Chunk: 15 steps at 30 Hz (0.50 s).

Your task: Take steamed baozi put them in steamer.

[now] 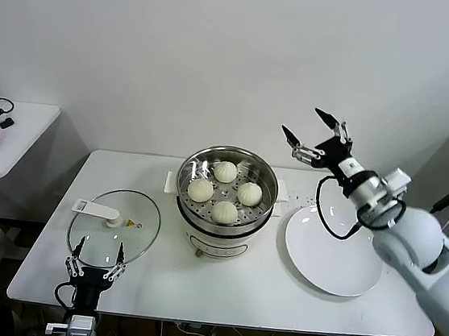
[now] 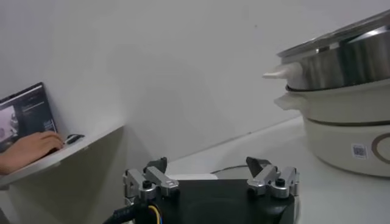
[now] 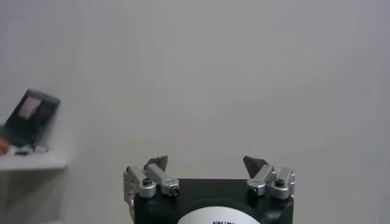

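From the head we look forward and down over the white rectangular table (image 1: 218, 297), taking in both arms. Our left wrist camera sits low near the table's surface, looking level across it past the left gripper (image 2: 210, 173) at the nearby round shiny stainless-steel steamer (image 2: 341, 61), which the head view shares (image 1: 226, 192). Our right wrist camera, raised in the air, faces the bare white wall (image 3: 244, 73) beyond the right gripper (image 3: 207, 164).
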### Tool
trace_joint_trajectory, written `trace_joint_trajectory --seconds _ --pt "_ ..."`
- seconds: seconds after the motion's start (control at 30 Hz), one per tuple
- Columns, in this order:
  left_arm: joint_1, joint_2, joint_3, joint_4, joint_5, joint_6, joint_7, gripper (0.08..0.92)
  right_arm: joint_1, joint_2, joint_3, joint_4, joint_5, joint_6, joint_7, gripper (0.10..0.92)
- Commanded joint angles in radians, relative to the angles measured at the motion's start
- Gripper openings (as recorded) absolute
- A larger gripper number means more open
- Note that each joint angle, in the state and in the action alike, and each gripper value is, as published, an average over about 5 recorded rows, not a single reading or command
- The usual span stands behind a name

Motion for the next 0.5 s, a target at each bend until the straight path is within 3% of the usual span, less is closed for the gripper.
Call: trace_joint_trajectory --seconds 0.03,0.5 --pt "0.002 -0.023 0.000 0.004 0.000 0.000 -0.003 0.823 -0.727 0.437 0.564 0.060 -0.184 0.188 -0.102 0.823" --pt "0.009 -0.016 -0.007 -0.006 -0.004 0.000 -0.008 0.823 -0.951 0.707 0.518 0.050 -0.264 0.370 -0.216 0.823"
